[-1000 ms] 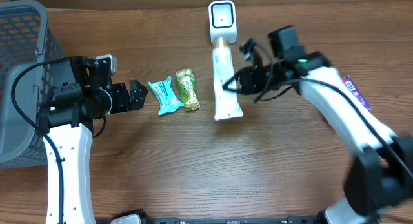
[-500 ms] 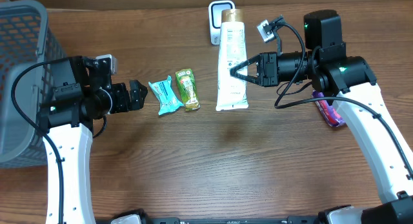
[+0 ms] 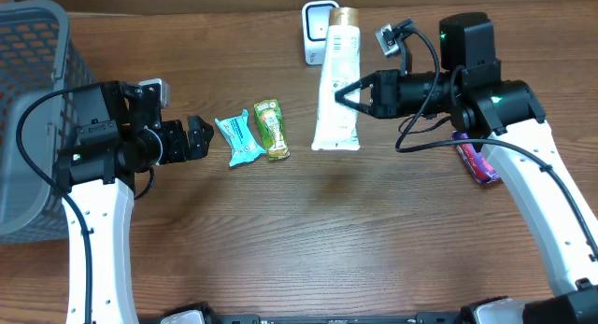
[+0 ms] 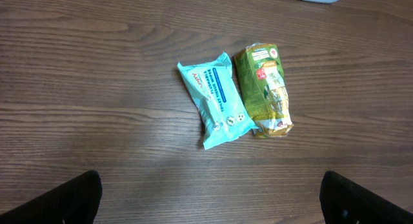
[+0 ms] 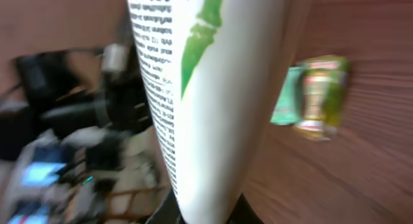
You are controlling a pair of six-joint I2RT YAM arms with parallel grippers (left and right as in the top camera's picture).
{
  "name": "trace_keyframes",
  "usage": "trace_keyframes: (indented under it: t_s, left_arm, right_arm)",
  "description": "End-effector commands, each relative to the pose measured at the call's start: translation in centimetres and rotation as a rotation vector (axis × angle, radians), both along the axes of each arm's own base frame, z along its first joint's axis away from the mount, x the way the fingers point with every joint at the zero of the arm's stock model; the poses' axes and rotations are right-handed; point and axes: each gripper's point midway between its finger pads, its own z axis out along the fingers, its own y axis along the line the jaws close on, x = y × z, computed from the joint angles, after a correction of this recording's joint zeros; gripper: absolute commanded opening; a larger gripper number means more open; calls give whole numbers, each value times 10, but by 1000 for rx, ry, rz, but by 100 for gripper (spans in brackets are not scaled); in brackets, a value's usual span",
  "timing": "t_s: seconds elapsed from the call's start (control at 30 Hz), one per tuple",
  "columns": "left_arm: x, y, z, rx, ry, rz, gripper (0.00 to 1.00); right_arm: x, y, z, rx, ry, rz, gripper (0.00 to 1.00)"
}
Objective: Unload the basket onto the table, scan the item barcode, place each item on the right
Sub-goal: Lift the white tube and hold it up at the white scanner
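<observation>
We see the counter (image 3: 280, 249) under soft, even light from overhead, with a faint shadow below the white tube (image 3: 336, 100) and no harsh glare. In the right wrist view the background behind the tube smears into blur, while the left wrist view is crisp.

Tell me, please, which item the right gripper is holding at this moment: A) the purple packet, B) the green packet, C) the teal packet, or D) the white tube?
D: the right gripper is shut on the white tube, holding it above the table, while the teal packet, green packet and purple packet lie untouched on the wood.
</observation>
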Motion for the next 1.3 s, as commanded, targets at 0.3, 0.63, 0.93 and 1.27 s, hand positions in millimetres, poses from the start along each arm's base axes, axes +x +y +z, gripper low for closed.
trace_keyframes:
  t_s: [0.3,0.63,0.93,1.27]
  left_arm:
    - [2,-2,9,2,-27,-18,100]
    - [2,-2,9,3,-27,-17,100]
    - [2,-2,9,3,-27,-17,100]
    - [2,-2,9,2,-27,-18,100]
  right_arm:
    - [102,-68,18,-805,-502,-629,4]
    - [196,-68,-45,-1367,-804,-683,4]
    - [248,-50,-90,-1543,-1007,-627,4]
    - [262,-27,-139,-1540,-1076,-411,4]
